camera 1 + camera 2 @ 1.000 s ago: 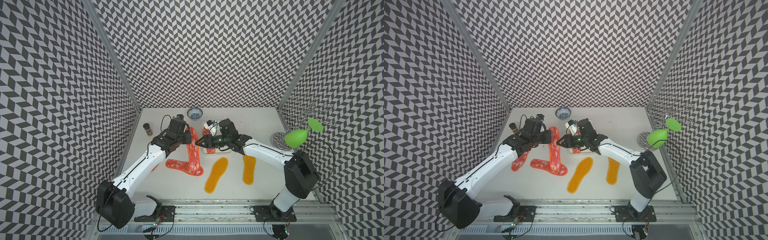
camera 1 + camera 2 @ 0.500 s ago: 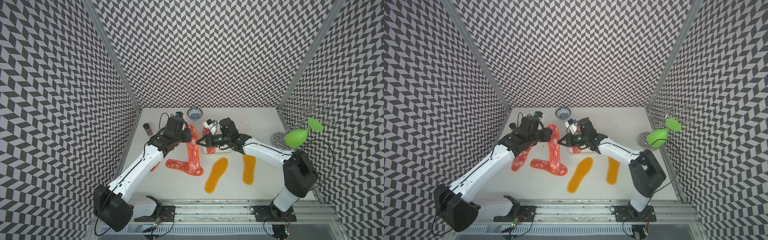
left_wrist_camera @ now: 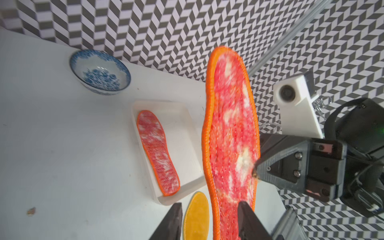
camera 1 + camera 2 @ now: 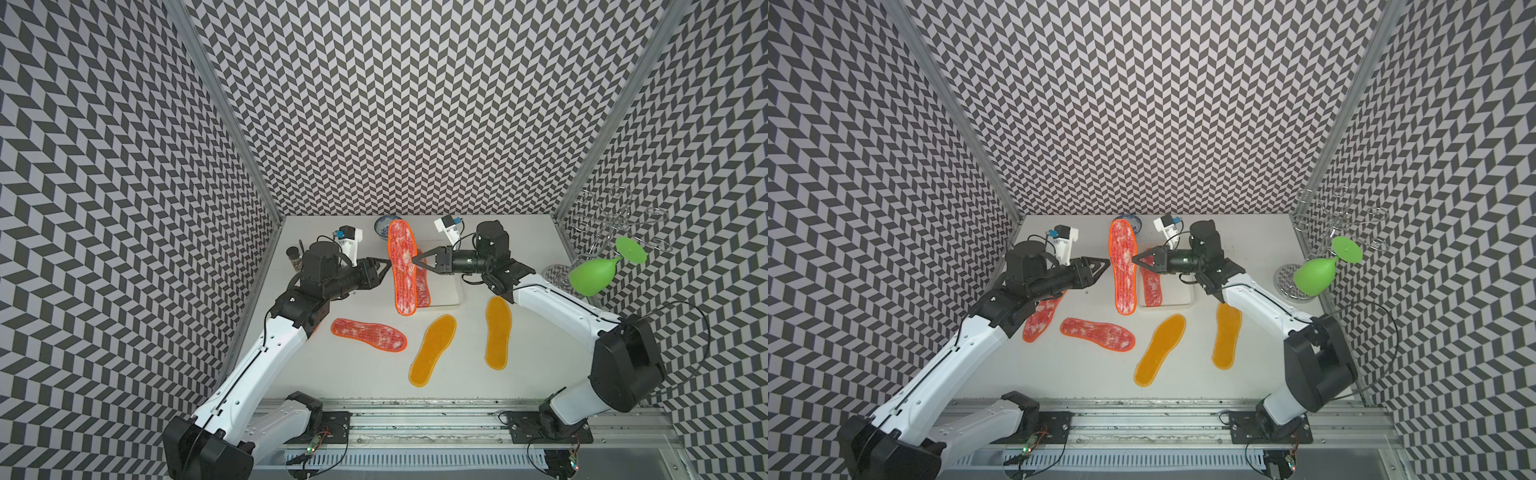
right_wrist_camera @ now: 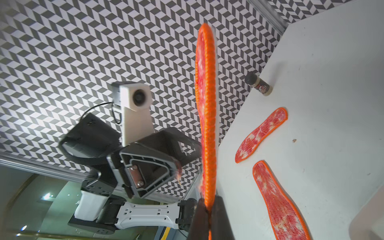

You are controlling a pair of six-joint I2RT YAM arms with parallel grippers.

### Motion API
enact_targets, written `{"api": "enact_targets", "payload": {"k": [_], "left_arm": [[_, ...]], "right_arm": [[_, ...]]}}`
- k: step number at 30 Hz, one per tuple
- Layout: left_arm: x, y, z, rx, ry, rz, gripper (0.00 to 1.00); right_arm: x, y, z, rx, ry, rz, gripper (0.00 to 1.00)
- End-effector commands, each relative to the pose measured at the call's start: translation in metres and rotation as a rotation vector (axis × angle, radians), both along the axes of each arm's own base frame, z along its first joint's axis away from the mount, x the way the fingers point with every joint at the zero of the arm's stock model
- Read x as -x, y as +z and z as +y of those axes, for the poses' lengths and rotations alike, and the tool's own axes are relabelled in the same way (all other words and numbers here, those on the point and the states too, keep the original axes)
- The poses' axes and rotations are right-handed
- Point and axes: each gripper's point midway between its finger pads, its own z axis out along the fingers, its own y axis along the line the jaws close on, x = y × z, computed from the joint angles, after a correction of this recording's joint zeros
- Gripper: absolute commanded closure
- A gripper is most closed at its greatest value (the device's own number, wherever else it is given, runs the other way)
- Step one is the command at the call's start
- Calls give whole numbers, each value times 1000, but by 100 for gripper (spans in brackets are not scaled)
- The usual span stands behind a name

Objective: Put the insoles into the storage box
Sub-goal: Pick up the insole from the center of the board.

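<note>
Mid-air handover above the table: the right gripper is clamped shut on one long edge of a mottled red insole. It pinches near mid-length, probably so the floppy pad hangs balanced rather than drooping at one end. Opposite, the left gripper has its jaws parted. Its fingers stand either side of the insole's other edge without squeezing it, so the weight appears to rest on the right arm alone.

The white storage box lies just below the right gripper's tips. One red insole already lies along the side of the box farther from that gripper, and the nearer lane is bare. That looks like the reason the pad is carried lengthwise, in line with the box.

Down on the table, on the robot-base side of both grippers, four more insoles wait. Two are red, the second partly under the left arm, and two are yellow. A patterned bowl sits beyond the box.
</note>
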Motion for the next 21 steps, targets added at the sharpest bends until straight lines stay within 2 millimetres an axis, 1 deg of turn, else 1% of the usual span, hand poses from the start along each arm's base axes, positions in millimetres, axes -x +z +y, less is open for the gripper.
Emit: {"api": "enact_targets", "payload": {"k": [1,3,6,10,13,16,17,18,21], "left_arm": [[10,29,-18,144,-113,-51,54],[12,35,-23,176,-139,-57,54],[10,31,-23,177,-146,-41,58],[9,27,-24,192,-159,-28,64],[9,29,-25,200,-169,-30,73],[9,32,-24,204,-171,-34,89],[9,31,-23,203,-168,-34,96],[8,31,-22,202,-166,-32,100],[7,26,-21,202,-160,-19,100]], "right_arm": [[11,38,-1,-84,38,-99,100],[11,43,-1,-101,39,-106,100],[13,50,-1,-126,48,-108,100],[14,54,-1,-131,51,-113,100],[14,52,-1,-128,51,-105,100],[14,47,-1,-119,49,-98,100],[12,45,-1,-111,43,-96,100],[12,43,-1,-106,40,-95,100],[6,36,-3,-75,14,-90,100]]}}
